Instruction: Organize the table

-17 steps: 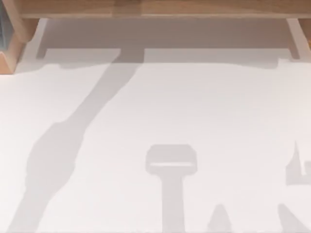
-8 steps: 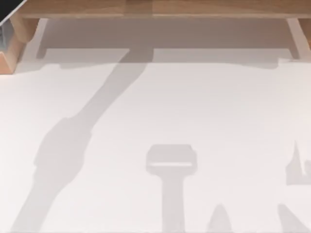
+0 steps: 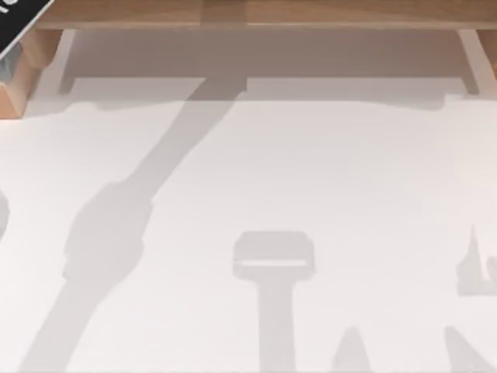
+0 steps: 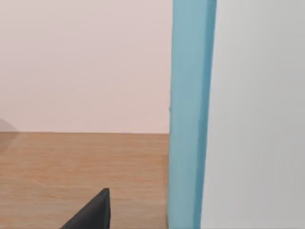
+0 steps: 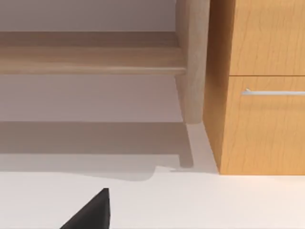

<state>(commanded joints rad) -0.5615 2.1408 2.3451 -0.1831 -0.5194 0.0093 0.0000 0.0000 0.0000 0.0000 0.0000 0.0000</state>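
Note:
The table (image 3: 311,171) is a plain white, smooth surface with a light wooden frame (image 3: 256,14) along its far edge. Only grey shadows of the arms lie on it. A black part of my left arm (image 3: 22,17) pokes into the top view's far left corner. In the left wrist view a dark piece of my left gripper (image 4: 91,213) hangs over a wooden surface beside an upright blue panel (image 4: 189,114). A dark piece of my right gripper (image 5: 90,213) hovers over the white table, facing the wooden frame.
A wooden cabinet (image 5: 259,95) with a drawer and metal handle (image 5: 274,91) stands at the table's far right. A wooden rail (image 5: 90,59) and post (image 5: 192,62) run beside it. A wooden block (image 3: 17,81) sits at the far left.
The black part of my left arm has come into the far left corner. Its long shadow has shifted to the right across the table. The right-side shadows have barely moved.

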